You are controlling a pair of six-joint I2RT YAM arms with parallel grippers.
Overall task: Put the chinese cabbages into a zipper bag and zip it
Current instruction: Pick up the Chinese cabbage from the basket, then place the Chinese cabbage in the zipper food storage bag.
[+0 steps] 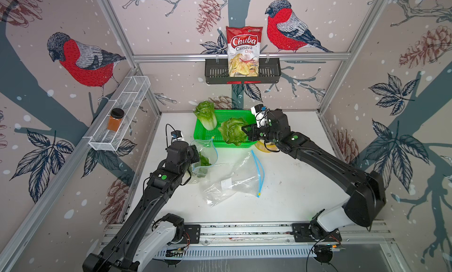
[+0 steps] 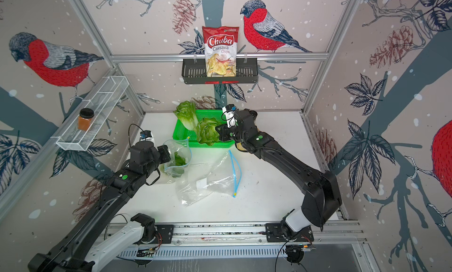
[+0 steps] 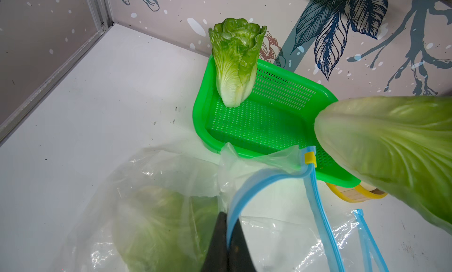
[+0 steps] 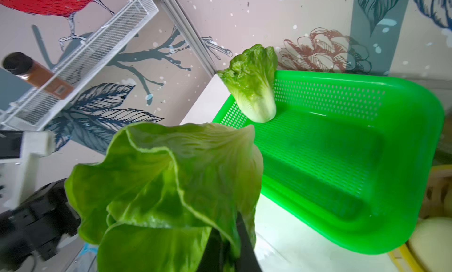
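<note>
Left arm [image 1: 156, 182]: reaches forward and ends just short of the green basket's [image 1: 230, 114] near left corner.
Left gripper [image 1: 194, 158]: fingers [image 3: 217, 243] pinched together on the zipper bag's [image 1: 208, 148] blue rim, in front of the basket.
Right arm [image 1: 325, 160]: stretched forward, wrist at the basket's right end.
Right gripper [image 1: 245, 131]: fingers clamped on a chinese cabbage [image 1: 232, 133] leaf, holding the head above the basket's near edge.

Left arm [image 1: 146, 197] and right arm [image 1: 330, 165]: matte black boxy links, white shells nearest the rail [image 1: 244, 230]. Farther from it each bears a green dot [image 1: 164, 177], loose black cables [image 1: 168, 133] and a white camera [image 1: 259, 114]. Left claw [image 3: 228, 246] and right claw [image 4: 228, 253] are black and tapered.
</note>
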